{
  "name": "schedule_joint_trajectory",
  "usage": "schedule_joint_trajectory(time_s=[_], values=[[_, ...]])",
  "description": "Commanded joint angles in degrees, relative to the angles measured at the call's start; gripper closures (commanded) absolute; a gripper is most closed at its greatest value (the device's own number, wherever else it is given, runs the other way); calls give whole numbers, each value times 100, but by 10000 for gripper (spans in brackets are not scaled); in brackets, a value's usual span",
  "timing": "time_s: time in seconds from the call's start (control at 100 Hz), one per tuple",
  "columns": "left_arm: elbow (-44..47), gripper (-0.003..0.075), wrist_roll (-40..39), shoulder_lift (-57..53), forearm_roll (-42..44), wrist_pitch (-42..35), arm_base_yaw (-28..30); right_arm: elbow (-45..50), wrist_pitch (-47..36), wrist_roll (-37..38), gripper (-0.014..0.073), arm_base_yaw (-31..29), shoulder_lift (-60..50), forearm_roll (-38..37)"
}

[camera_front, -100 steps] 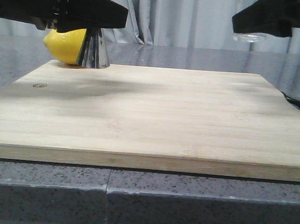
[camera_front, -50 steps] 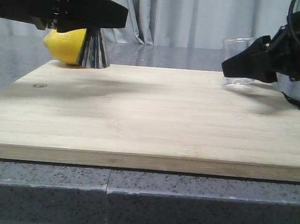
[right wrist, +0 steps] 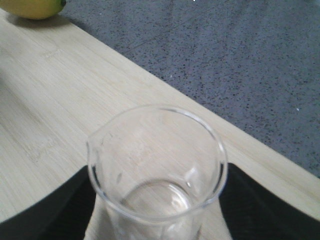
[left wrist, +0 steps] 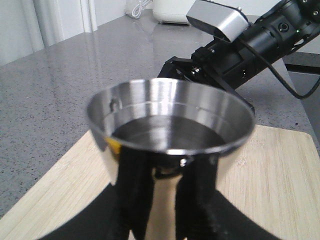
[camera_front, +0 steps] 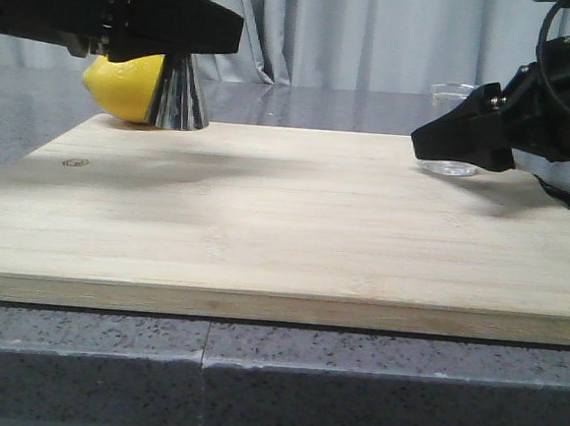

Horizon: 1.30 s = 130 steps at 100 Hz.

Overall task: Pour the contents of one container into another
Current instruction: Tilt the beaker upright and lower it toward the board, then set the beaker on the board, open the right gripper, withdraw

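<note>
Resting on the board [camera_front: 265,221], the beaker [right wrist: 157,170] seems empty.

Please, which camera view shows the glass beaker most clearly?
The right wrist view: the glass beaker stands large in it, with open mouth and pouring lip visible. The front view shows only its rim and base behind the right pincer. The left wrist view hides it.
</note>
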Motion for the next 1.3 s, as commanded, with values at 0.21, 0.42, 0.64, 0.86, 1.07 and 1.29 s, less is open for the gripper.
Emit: schedule_joint_trajectory(time_s=[0.21, 0.42, 0.64, 0.86, 1.07, 1.29], values=[[-145, 523, -44, -261, -485, 583, -50, -158, 970, 1554, 36, -30, -784, -356], [-145, 523, -44, -261, -485, 583, -50, -146, 1316, 3658, 36, -30, -1406, -2153], [-145, 523, -44, -261, -485, 583, -50, -146, 1174, 6274, 36, -30, -1824, -4332], [-145, 523, -44, -261, -485, 583, -50, -7, 1112, 6821, 40, -30, -2295, -4312], [-145, 523, -44, -261, -485, 583, -50, 313, 1121, 6979, 40, -30, -3021, -4312], [-145, 523, -44, -261, -485, 583, -50, 676, 1125, 7125, 40, -30, -4075, -4312]])
